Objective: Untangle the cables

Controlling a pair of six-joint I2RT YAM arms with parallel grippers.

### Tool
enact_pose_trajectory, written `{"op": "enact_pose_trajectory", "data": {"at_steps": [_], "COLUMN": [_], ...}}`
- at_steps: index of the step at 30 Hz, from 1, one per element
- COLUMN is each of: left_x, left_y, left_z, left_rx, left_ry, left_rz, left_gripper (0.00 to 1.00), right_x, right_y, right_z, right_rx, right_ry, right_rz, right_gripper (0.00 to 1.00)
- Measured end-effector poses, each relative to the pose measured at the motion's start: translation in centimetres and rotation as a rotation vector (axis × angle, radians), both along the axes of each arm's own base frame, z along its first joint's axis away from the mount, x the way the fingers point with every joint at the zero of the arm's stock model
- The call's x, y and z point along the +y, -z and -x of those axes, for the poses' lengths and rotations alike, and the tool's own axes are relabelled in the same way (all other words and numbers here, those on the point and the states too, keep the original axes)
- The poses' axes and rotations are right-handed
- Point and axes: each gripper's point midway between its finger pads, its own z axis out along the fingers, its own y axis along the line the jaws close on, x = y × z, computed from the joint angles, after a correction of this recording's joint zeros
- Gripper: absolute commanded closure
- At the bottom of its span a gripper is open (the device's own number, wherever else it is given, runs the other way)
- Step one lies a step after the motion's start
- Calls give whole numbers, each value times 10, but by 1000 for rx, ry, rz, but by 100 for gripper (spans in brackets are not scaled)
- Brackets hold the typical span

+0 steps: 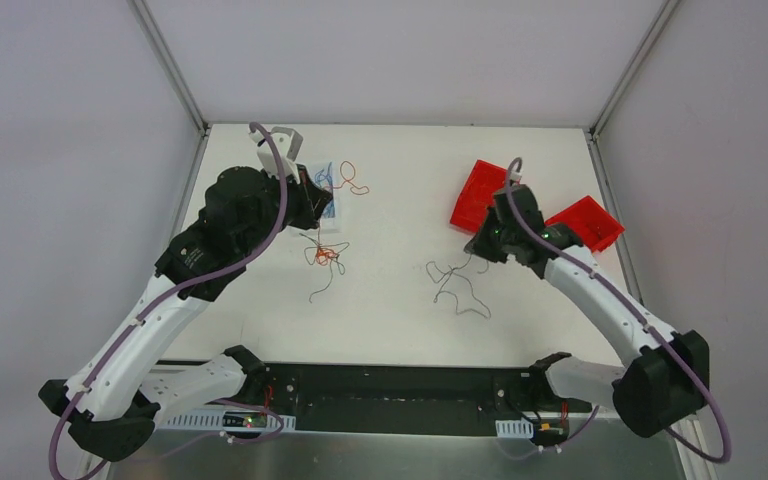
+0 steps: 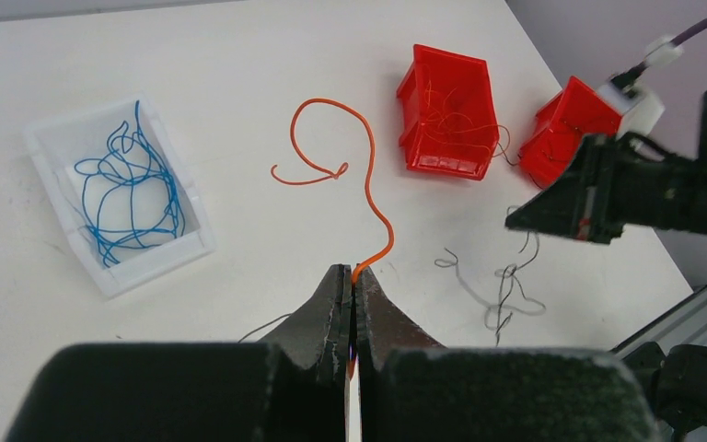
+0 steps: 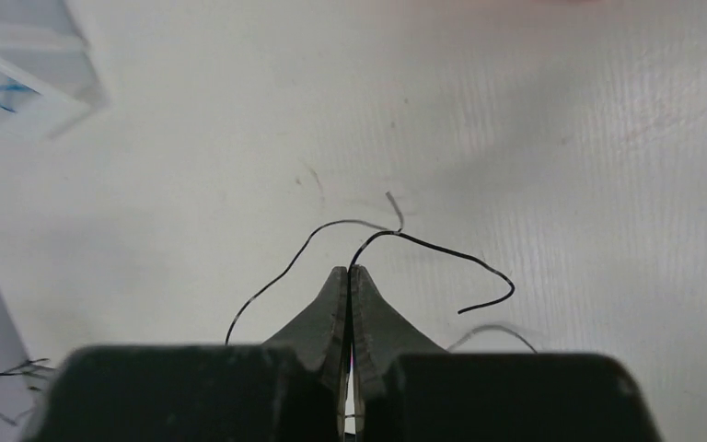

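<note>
I logged left gripper (image 2: 351,276) clamped tight on thin orange wire (image 2: 371,175), mid-frame | right gripper (image 3: 348,276) clamped tight on thin black wire (image 3: 423,241)

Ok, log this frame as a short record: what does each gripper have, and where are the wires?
left gripper: shut on orange wire
right gripper: shut on black wire
white tray: holds blue wires
red bin: thin wires inside
loose tangle: orange and black, lying on table
</note>
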Motion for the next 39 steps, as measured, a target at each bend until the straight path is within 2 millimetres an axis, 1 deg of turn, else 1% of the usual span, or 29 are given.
{"op": "enact_pose_trajectory", "data": {"at_steps": [1, 2, 3, 4, 7, 10, 13, 15, 19, 21, 23, 26, 29, 32, 35, 37, 39], "left_x": [0, 0, -1, -1, -3, -5, -9, -12, -18, -20, -22, -24, -27, -30, -36, -40, -44], "left_y": [1, 2, 3, 3, 4, 5, 8, 11, 17, 20, 21, 23, 23, 22, 21, 21, 23], "left_z": [0, 0, 0, 1, 2, 2, 2, 1, 0, -1, 0, 1, 1, -1, -5, -7, -10], "left_rx": [2, 4, 6, 9, 15, 23, 39, 49, 72, 81, 87, 96, 101, 106, 112, 119, 128], "left_ry": [0, 1, 3, 7, 17, 24, 35, 43, 65, 71, 80, 93, 107, 115, 123, 134, 141], "left_rz": [-1, -2, -3, -2, 2, 7, 12, 9, 5, 2, 1, 3, 4, 4, 4, 2, -1], "left_gripper": [100, 100, 100, 100, 100, 100, 100, 100, 100, 100, 100, 100, 100, 100, 100, 100, 100], "right_x": [-5, -13, -19, -28, -58, -90, -120, -135, -157, -166, -177, -198, -217, -238, -265, -280, -291], "right_y": [-13, -31, -42, -58, -90, -109, -123, -132, -147, -152, -154, -151, -142, -129, -105, -85, -62], "right_z": [-6, -16, -22, -31, -52, -64, -72, -78, -91, -99, -108, -125, -140, -152, -161, -159, -152], "right_rx": [-23, -59, -80, -111, -176, -207, -236, -256, -297, -316, -323, -319, -310, -297, -265, -237, -203], "right_ry": [14, 36, 53, 78, 152, 243, 339, 390, 459, 485, 513, 567, 615, 673, 749, 805, 861], "right_rz": [-27, -59, -74, -92, -119, -133, -145, -149, -138, -130, -136, -165, -233, -314, -377, -395, -405], "right_gripper": [100, 100, 100, 100, 100, 100, 100, 100, 100, 100, 100, 100, 100, 100, 100, 100, 100]}}
